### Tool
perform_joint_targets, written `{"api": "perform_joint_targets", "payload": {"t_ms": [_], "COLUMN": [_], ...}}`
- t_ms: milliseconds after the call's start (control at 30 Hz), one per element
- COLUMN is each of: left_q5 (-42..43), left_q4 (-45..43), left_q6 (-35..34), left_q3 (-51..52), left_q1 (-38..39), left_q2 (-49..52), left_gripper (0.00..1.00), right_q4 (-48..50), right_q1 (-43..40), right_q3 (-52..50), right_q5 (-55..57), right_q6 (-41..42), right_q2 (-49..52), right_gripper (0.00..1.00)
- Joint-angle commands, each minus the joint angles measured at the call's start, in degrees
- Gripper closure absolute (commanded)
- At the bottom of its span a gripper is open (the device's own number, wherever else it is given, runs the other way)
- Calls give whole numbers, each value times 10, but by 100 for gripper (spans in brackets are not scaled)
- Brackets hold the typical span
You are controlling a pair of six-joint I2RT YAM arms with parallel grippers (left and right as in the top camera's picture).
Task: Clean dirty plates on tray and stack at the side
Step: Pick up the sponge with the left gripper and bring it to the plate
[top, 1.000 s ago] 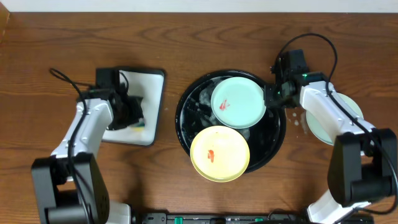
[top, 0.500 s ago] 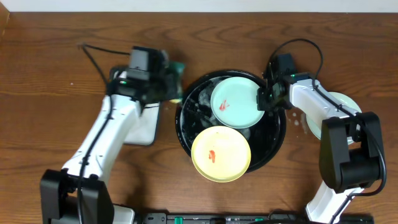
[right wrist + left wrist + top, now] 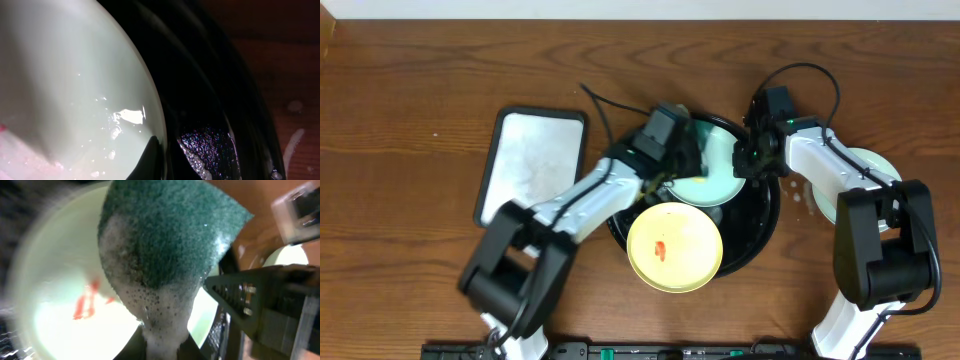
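Note:
The black tray (image 3: 761, 238) holds a mint-green plate (image 3: 715, 172) at the back and a yellow plate (image 3: 675, 248) at the front, each with a red mark. My left gripper (image 3: 686, 140) is over the mint-green plate, shut on a foamy green sponge (image 3: 170, 235) that hangs just above the plate's red smear (image 3: 86, 301). My right gripper (image 3: 751, 160) is shut on that plate's right rim (image 3: 159, 131), one finger on its inner face. A second mint-green plate (image 3: 868, 186) lies on the bare table at the right, partly under my right arm.
A white rectangular black-edged dish (image 3: 528, 165) lies left of the tray, with nothing in it. The tray floor is wet and soapy (image 3: 205, 150). Water streaks mark the table by the tray's right rim (image 3: 295, 142).
My left arm has swung right from the white dish to the tray, carrying the sponge over the mint-green plate. My right gripper has come down and shut on the plate's rim.

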State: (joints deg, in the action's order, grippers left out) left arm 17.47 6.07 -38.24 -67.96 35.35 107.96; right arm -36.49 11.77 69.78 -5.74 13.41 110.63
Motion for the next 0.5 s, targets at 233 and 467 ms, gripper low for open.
{"api": "perform_joint_targets", "payload": {"t_ms": [233,467], "left_q5": [-108,-213], "left_q4": [9,26], "left_q6": [92,232], "left_q3": [-6,-7], "left_q1": [-21,-32], "left_q2": [62,57], "left_gripper": [93,92], "right_q4": [-15,-17], "right_q1": [7,7], "right_q3": [-3,-3], "right_q5": [14,14], "right_q6": [-2,-2], "right_q2": [13,13], "right_gripper": [99,99]}}
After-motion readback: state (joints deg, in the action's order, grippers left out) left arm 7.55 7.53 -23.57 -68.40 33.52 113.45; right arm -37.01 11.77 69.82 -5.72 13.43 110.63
